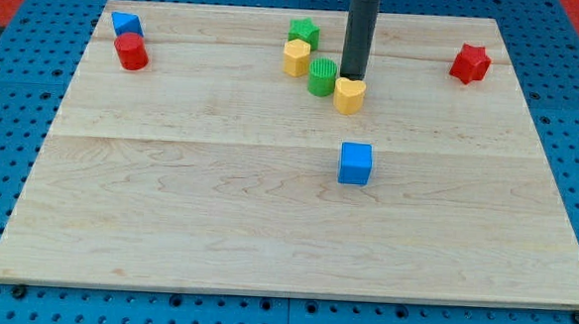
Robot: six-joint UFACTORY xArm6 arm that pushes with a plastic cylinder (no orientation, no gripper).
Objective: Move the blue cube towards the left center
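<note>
The blue cube (355,163) sits on the wooden board (218,208), right of the centre. My tip (352,78) stands above it in the view, at the top edge of a yellow heart-shaped block (349,95) and just right of a green cylinder (322,76). The tip is well apart from the blue cube, roughly one and a half block widths toward the view's top.
A yellow hexagonal block (296,57) and a green star-like block (303,32) lie left of the rod. A red cylinder (131,52) and a small blue block (126,22) sit at the top left. A red star-like block (469,63) sits at the top right.
</note>
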